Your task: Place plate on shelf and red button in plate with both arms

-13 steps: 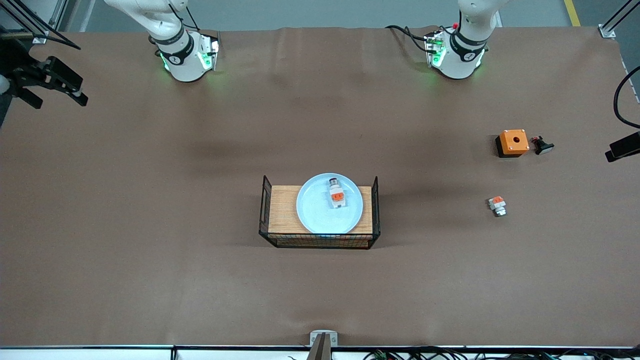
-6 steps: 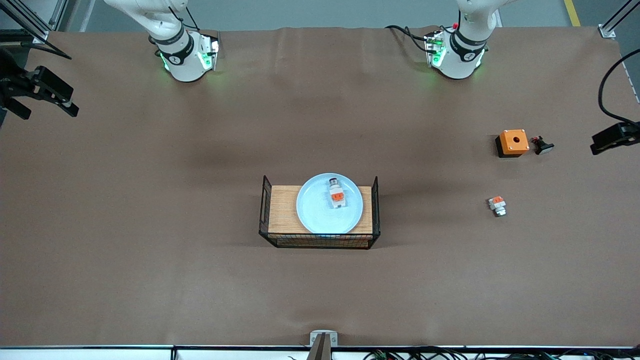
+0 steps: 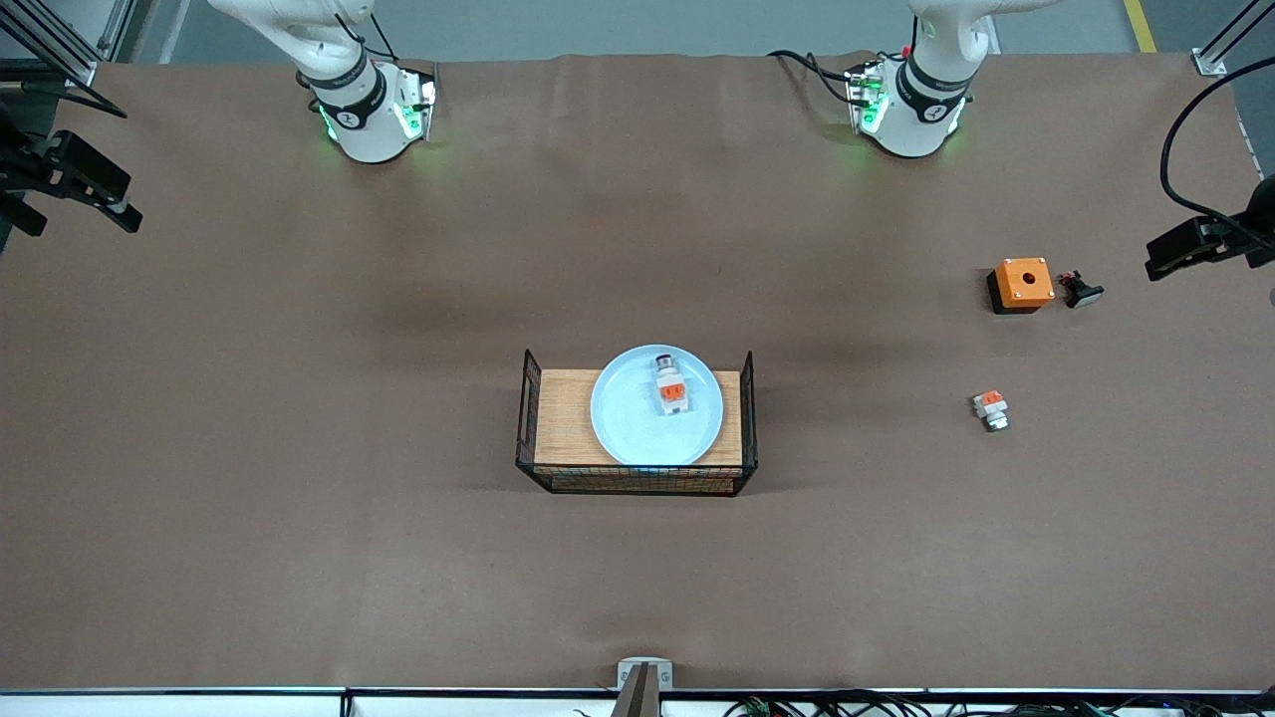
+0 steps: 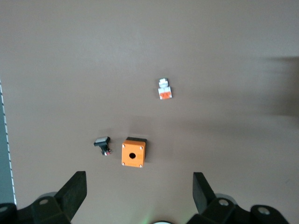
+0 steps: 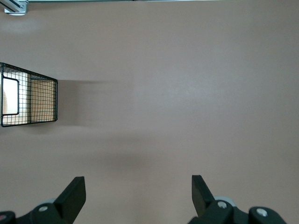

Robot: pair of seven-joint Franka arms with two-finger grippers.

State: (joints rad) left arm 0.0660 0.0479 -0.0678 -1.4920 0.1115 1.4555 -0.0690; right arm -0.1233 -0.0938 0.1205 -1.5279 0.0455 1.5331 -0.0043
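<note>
Front view, red button [image 3: 671, 392] on plate [image 3: 637, 428], left gripper [image 4: 140, 193] and right gripper [image 5: 138, 196] aloft, jaws spread

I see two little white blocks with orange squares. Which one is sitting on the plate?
The red button lies on the plate, on the wooden tray. The similar white-and-orange piece lies on bare table toward the left arm's end.

Desk [image 3: 299, 478]: brown matte covering, creased along the robots' edge. Grey floor [image 3: 637, 25] past that edge, with a yellow line [image 3: 1140, 25]. Aluminium frame struts [image 3: 1223, 45] at both corners there. Even overhead light.
</note>
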